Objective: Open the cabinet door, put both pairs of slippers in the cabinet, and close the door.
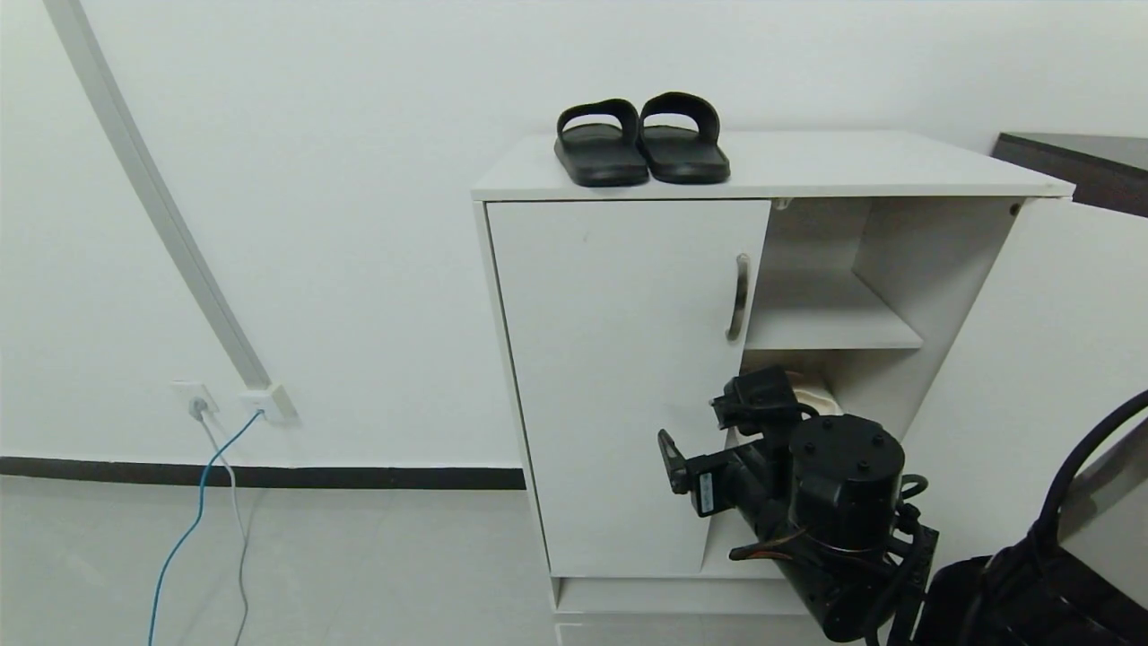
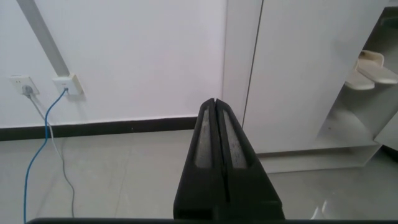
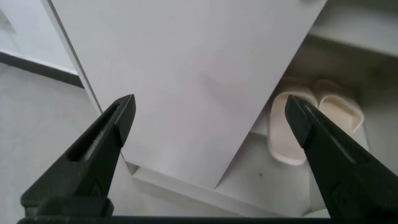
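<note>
Right hand (image 3: 208, 109) — fingers spread wide, gripping nothing — hangs just before the cabinet's (image 1: 852, 161) lower compartment, where the white slippers (image 3: 314, 121) lie side by side. Black slippers (image 1: 641, 139) sit on the cabinet top. Left door (image 1: 619, 377) is closed, right door (image 1: 1031, 359) open. Left hand (image 2: 216, 109) — fingers pressed together — hangs above the floor (image 2: 124, 168), left of the cabinet.

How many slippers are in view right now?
4: two black slippers side by side on the cabinet top, two white slippers inside the cabinet on a lower shelf.
</note>
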Tool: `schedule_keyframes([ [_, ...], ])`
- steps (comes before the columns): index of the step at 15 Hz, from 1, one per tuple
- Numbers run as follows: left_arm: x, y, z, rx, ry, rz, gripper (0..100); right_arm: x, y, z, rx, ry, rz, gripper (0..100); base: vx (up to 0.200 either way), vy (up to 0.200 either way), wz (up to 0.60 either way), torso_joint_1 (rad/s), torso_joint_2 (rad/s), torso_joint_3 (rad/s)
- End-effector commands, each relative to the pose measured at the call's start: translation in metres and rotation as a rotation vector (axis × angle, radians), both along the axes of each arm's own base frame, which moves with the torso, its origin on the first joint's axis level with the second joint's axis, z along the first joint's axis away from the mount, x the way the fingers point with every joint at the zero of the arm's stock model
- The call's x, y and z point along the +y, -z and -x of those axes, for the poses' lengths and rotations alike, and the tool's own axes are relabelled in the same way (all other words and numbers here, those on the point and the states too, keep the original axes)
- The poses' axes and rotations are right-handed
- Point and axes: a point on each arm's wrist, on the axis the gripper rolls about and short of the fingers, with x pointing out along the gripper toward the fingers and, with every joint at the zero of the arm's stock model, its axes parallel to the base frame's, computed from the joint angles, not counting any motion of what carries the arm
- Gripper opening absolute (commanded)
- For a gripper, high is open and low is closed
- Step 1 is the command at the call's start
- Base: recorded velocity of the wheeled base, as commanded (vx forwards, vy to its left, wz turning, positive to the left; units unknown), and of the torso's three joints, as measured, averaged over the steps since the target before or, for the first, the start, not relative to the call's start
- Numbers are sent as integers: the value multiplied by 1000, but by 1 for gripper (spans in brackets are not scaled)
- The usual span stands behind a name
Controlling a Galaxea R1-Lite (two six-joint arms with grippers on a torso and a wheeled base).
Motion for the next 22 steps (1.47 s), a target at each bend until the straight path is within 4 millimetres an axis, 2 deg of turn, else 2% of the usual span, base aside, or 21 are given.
schedule_keyframes([
  [1, 0, 0, 0, 0, -1, 0, 0, 0, 0, 0, 1, 0, 2, 100, 0, 0, 0, 90, -437, -349],
  [10, 0, 0, 0, 0, -1, 0, 0, 0, 1, 0, 3, 0, 4, 100, 0, 0, 0, 136, -465, -339],
  [22, 0, 0, 0, 0, -1, -6, 0, 0, 5, 2, 15, -22, 7, 100, 0, 0, 0, 209, -525, -318],
])
